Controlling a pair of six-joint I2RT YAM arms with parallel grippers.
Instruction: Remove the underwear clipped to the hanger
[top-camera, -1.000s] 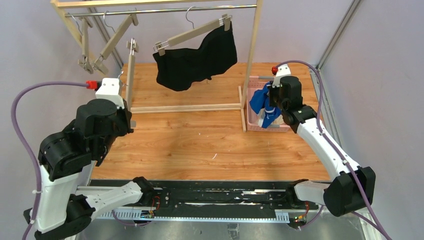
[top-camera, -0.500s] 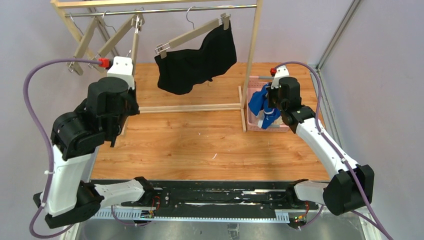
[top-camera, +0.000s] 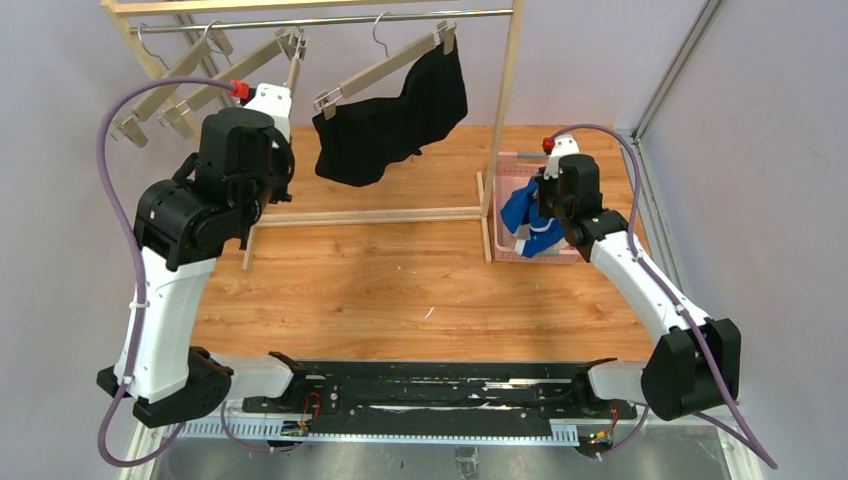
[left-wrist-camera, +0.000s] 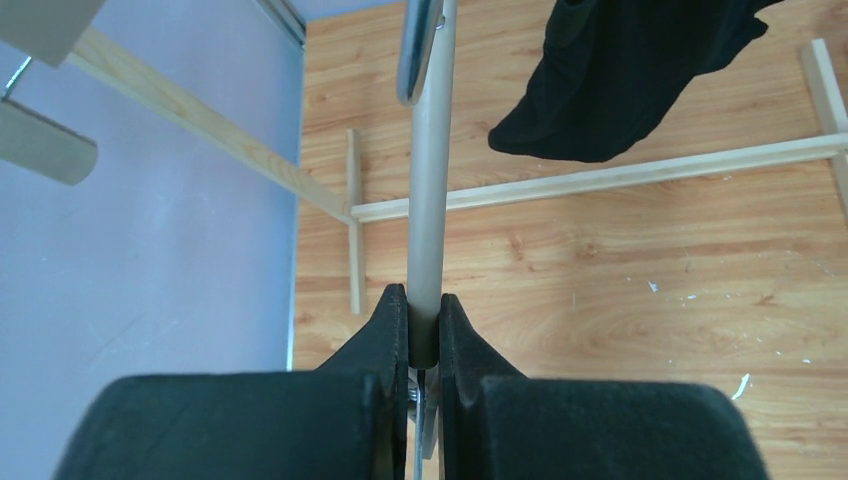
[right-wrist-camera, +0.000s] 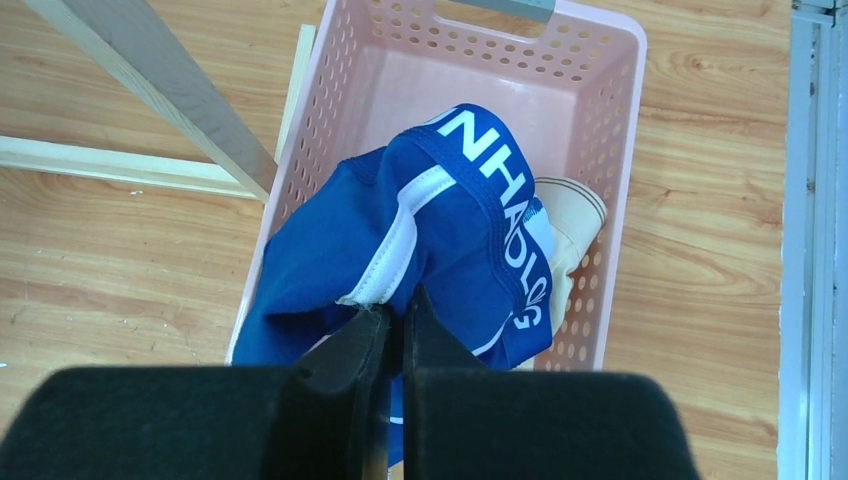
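The black underwear (top-camera: 390, 125) hangs clipped at both ends to a tilted wooden hanger (top-camera: 385, 65) on the rack's rail; it also shows in the left wrist view as the black underwear (left-wrist-camera: 620, 70). My left gripper (left-wrist-camera: 425, 300) is shut on the bar of an empty hanger (left-wrist-camera: 430, 180), raised near the rail, where the top view shows that empty hanger (top-camera: 293, 60). My right gripper (right-wrist-camera: 397, 300) is shut on the blue underwear (right-wrist-camera: 440, 230), which hangs partly into the pink basket (right-wrist-camera: 610, 100). The cream underwear (right-wrist-camera: 570, 215) lies in the basket beneath it.
The wooden rack has a metal rail (top-camera: 330, 20), a right post (top-camera: 505, 100) and a base bar (top-camera: 370, 215) on the table. Two more empty hangers (top-camera: 150, 95) hang at the rail's left end. The pink basket (top-camera: 505, 165) stands just right of the post.
My left arm has lifted the empty hanger up and to the right, toward the rail. My right gripper has sunk slightly with the blue underwear over the basket.
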